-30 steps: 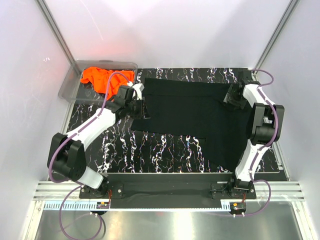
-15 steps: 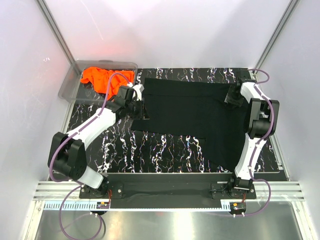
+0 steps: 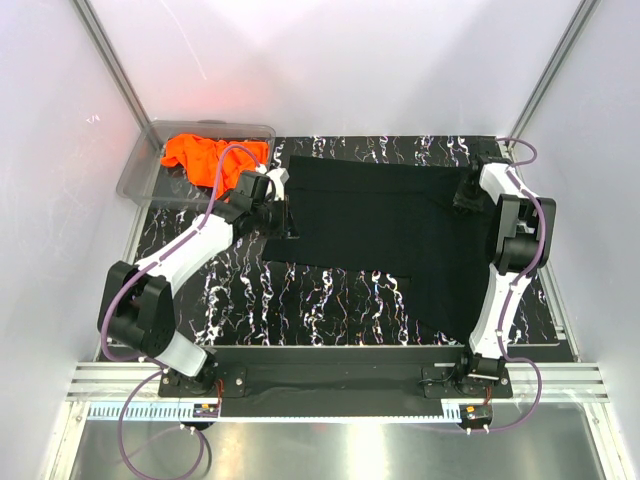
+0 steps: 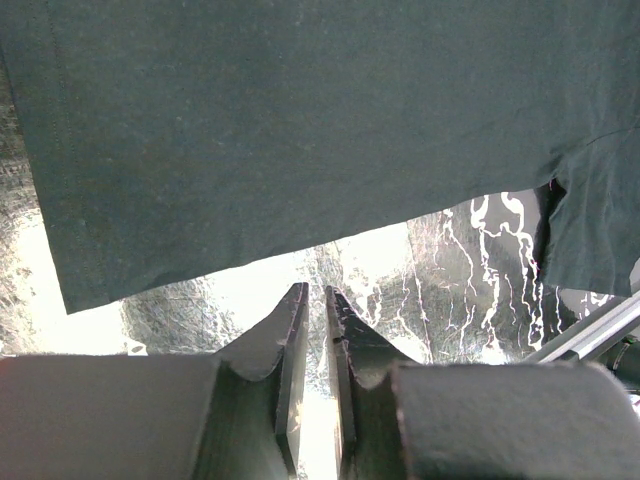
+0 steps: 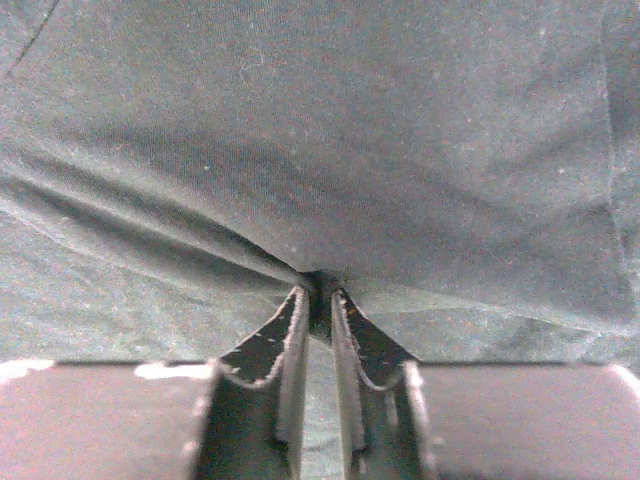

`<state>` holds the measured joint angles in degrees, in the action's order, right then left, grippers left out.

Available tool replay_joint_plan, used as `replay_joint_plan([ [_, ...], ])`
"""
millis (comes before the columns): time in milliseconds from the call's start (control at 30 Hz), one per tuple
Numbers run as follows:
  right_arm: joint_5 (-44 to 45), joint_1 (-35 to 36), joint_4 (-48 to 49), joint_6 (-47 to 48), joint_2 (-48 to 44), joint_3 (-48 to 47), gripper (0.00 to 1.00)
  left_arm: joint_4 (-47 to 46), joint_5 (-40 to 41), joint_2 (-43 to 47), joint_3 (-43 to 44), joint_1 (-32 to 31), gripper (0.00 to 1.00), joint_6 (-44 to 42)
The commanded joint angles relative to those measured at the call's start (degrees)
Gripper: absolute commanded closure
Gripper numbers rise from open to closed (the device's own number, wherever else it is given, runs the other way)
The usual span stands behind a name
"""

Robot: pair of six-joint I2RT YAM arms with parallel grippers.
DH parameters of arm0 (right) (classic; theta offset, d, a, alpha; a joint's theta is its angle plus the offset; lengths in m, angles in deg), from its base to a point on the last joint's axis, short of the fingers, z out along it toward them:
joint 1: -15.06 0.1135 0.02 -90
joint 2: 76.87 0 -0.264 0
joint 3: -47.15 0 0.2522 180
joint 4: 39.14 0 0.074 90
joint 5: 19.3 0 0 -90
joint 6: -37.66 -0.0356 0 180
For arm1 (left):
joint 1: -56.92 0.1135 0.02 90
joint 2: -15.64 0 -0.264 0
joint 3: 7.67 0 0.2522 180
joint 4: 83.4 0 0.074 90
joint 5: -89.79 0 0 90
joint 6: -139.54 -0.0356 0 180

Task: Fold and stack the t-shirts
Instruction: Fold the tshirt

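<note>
While right gripper (image 5: 318,294) sits clenched on pinched fold of black t-shirt (image 3: 390,230), fabric puckers into creases around its tips. Left gripper (image 4: 312,298): fingers drawn nearly together, nothing between them, tips just short of shirt's straight edge, marbled black table (image 3: 300,300) showing beneath. Black t-shirt spread flat over far and right part of table, between both grippers, one part reaching toward near right edge. Orange t-shirt (image 3: 205,158) crumpled in clear plastic bin (image 3: 138,175) at far left corner, well apart from right gripper, near left one.
</note>
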<state>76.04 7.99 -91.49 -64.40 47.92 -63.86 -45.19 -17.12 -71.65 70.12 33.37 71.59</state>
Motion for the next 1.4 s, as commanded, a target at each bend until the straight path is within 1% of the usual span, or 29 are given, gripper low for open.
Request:
replay_joint_plan([
  [0, 2.5, 0.2, -3.7, -0.4, -2.3, -3.1, 0.82, -1.2, -0.4, -0.1, 2.1, 0.4, 0.83, 0.0],
  [33, 2.4, 0.2, -4.7, -1.3, -2.4, -3.8, 0.88, -1.2, -0.2, -0.1, 2.2, 0.3, 0.83, 0.1],
  [67, 2.2, 0.2, -5.7, -1.7, -2.7, -4.1, 0.92, -1.2, -0.1, -0.2, 2.2, 0.3, 0.83, 0.1],
  [167, 2.0, 0.2, -8.2, -3.0, -3.7, -4.1, 0.98, -1.3, 0.1, -0.5, 2.5, 0.5, 0.84, 0.2],
  [233, 1.3, 0.2, -9.6, -3.7, -4.2, -4.0, 1.0, -1.2, -0.1, -0.7, 2.7, 0.4, 0.84, 0.3],
  [467, -1.0, 0.2, -15.5, -9.7, -5.2, -6.2, 1.0, -1.3, 0.8, -0.8, 2.8, 0.5, 0.84, 0.6],
  [667, 0.2, 0.2, -17.0, -8.8, -4.7, -9.5, 1.0, -1.3, 0.9, -0.8, 2.7, 0.6, 0.85, 1.0],
  [733, 0.4, 0.2, -19.1, -8.5, -4.2, -11.4, 1.0, -1.3, 0.9, -0.5, 2.5, 0.6, 0.85, 0.9],
  [833, 1.7, 0.2, -21.3, -10.4, -4.6, -11.8, 1.0, -1.3, 1.1, -0.2, 2.6, 0.9, 0.85, 0.9],
  [967, 2.2, 0.5, -24.4, -13.7, -5.9, -10.9, 1.0, -1.3, 2.0, -0.3, 3.4, 1.0, 0.84, 0.4],
  [1067, 0.2, 0.6, -25.8, -16.4, -7.4, -8.7, 1.0, -1.3, 2.2, -1.0, 4.3, 1.3, 0.84, 0.4],
  [1167, -1.6, 1.0, -25.7, -21.2, -8.6, -5.2, 1.0, -1.3, 2.3, -1.9, 5.4, 1.5, 0.84, 0.6],
  [1267, -3.7, 1.7, -22.9, -26.8, -9.1, -1.6, 0.99, -1.3, 2.2, -3.8, 7.2, 1.8, 0.85, 0.9],
  [1367, -2.8, 2.5, -21.2, -30.7, -9.3, -0.1, 0.99, -1.3, 2.0, -5.3, 9.3, 2.0, 0.85, 1.2],
])
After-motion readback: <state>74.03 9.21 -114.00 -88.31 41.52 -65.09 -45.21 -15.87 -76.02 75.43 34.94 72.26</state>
